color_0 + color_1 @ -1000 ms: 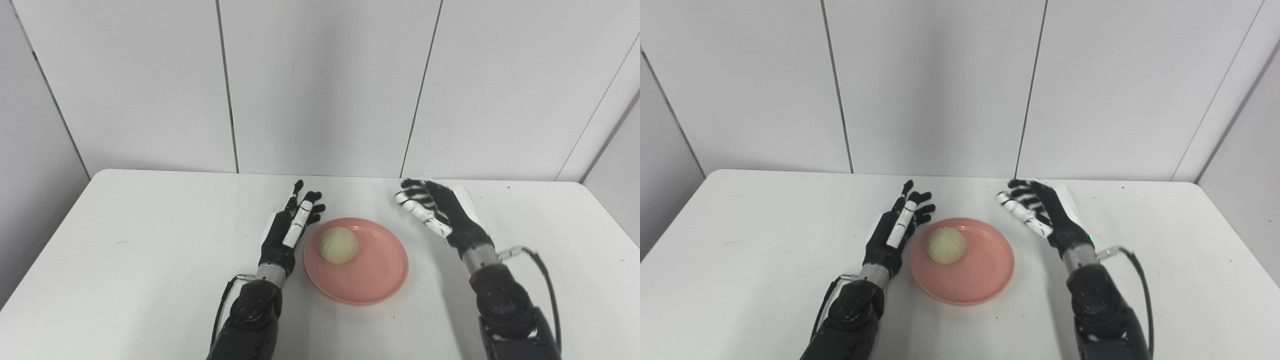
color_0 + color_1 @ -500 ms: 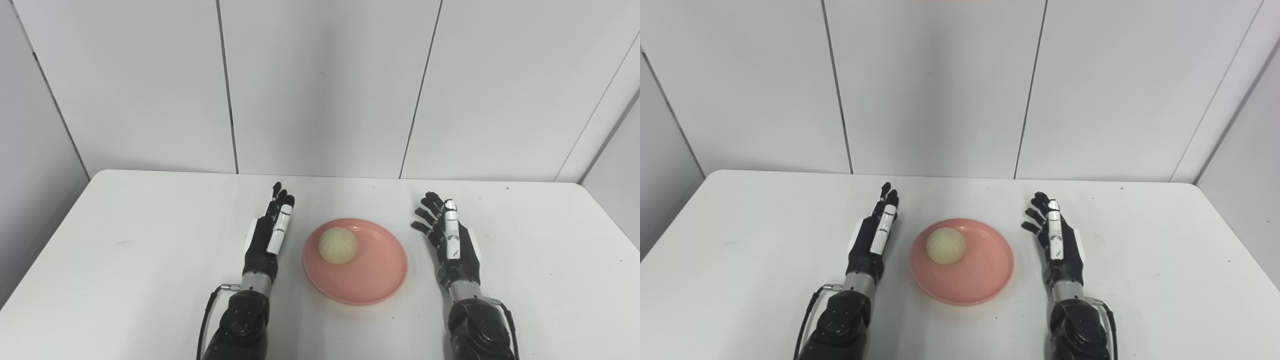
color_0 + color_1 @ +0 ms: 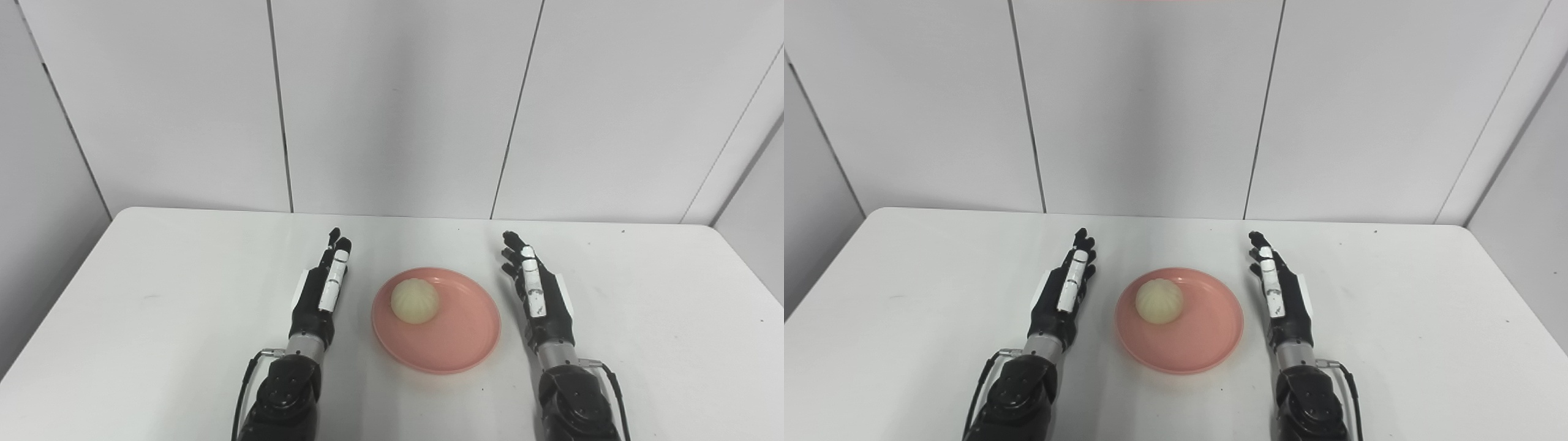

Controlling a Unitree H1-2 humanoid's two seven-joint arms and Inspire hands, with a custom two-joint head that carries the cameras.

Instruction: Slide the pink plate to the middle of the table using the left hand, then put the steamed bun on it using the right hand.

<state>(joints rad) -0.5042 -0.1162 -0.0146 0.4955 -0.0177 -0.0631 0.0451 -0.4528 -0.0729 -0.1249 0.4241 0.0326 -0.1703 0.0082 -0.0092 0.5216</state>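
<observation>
The pink plate (image 3: 453,343) lies near the middle of the white table. A pale steamed bun (image 3: 414,300) rests on the plate's far left part. My left hand (image 3: 321,294) sits on the table left of the plate, apart from its rim, fingers stretched forward, open and holding nothing. My right hand (image 3: 539,297) lies right of the plate in the same pose, open and empty, a small gap from the rim. In the right eye view the bun (image 3: 1159,301) sits between my left hand (image 3: 1062,297) and my right hand (image 3: 1283,297).
The white table (image 3: 153,318) runs back to a grey panelled wall (image 3: 392,104). Its left edge falls away at the picture's lower left. A grey wall panel closes the right side.
Both hands have drawn back from the plate toward me and flattened. The right hand came down from its raised, curled pose; the left shifted left. Plate and bun stayed put.
</observation>
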